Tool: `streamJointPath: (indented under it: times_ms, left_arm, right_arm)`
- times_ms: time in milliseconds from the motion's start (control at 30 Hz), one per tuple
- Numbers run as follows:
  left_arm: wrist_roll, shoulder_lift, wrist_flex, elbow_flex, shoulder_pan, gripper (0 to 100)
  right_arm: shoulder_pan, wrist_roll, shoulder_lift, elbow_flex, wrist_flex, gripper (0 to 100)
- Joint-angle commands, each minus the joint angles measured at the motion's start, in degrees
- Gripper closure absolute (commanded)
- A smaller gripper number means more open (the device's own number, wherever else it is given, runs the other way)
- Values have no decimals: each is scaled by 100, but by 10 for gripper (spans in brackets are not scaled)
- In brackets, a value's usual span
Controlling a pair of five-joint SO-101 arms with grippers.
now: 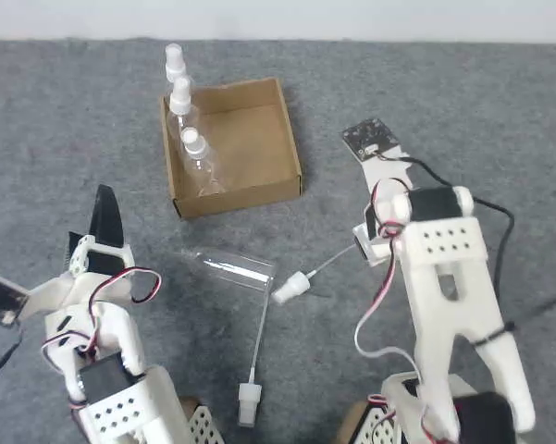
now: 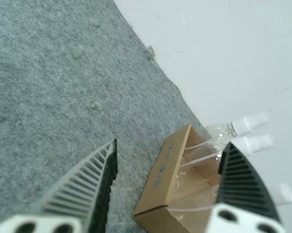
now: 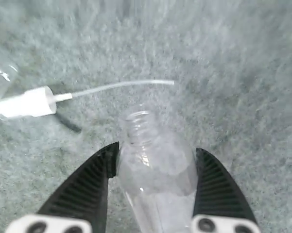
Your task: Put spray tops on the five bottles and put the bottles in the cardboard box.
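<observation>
While the left pincer (image 2: 172,145) hangs released, the right pincer (image 3: 156,148) grips an uncapped bottle (image 3: 153,172) between its fingers.

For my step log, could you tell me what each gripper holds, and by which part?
The right gripper holds a topless clear bottle by its body, below the shoulder; the left gripper is open and empty.

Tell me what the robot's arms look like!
The left arm and right arm are chunky white plastic with black motors and looping red, black and white wires. The left gripper and right gripper have black, ridged, pointed fingers.
</observation>
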Motion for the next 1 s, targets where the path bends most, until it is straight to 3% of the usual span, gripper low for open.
streamJointPath:
  times_ms: [0,400,567,833,967]
  left_arm:
    - [-70,-79,-202,-48,35,683]
    - [-70,-79,-202,-48,35,683]
    - [-70,-79,-202,-48,35,683]
    - [-97,-79,-185,-66,35,683]
    - [-466,-79,-167,-66,35,684]
  right_arm:
    - [-224,-79,-760,-360,154,871]
    - [-426,-88,-1191,-352,110,874]
    - [-444,-624,-1191,-334,101,872]
    - [-418,-633,-1895,782,-549,871]
    - [-418,-633,-2782,1521,-936,871]
